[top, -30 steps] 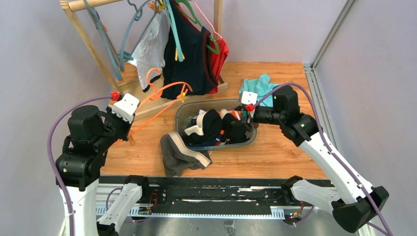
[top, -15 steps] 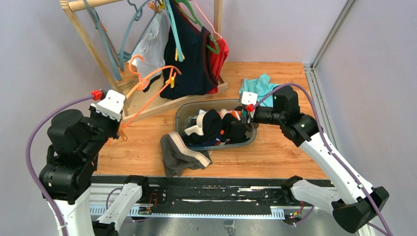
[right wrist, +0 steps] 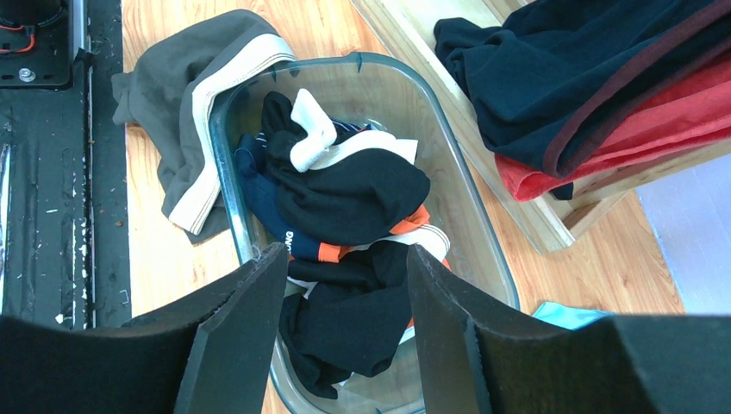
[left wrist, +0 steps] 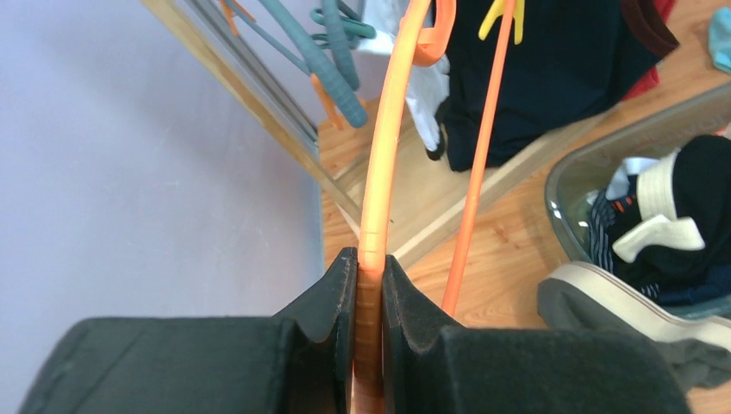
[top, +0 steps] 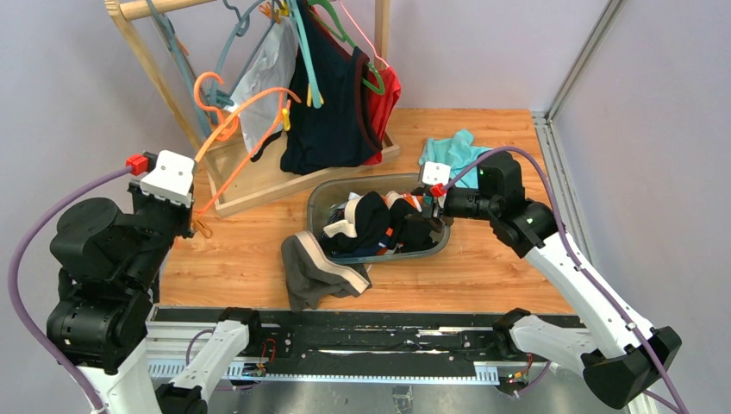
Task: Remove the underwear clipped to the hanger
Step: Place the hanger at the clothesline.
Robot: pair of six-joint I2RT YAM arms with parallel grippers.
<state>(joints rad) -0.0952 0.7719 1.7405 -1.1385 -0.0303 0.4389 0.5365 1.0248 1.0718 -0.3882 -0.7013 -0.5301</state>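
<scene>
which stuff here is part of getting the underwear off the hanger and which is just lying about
Part of the job: orange plastic hanger, pinched in the left gripper; dark grey-brown briefs with beige waistband; black briefs in the clear rectangular bin.
Just lying about: navy tank top with red trim; teal cloth; wooden clothes rack.

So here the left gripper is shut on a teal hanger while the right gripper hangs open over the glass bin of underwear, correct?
Not quite: the hanger in the left gripper is orange, not teal, as the left wrist view shows. The rest holds: the right gripper is open above the glass bin of underwear.
</scene>
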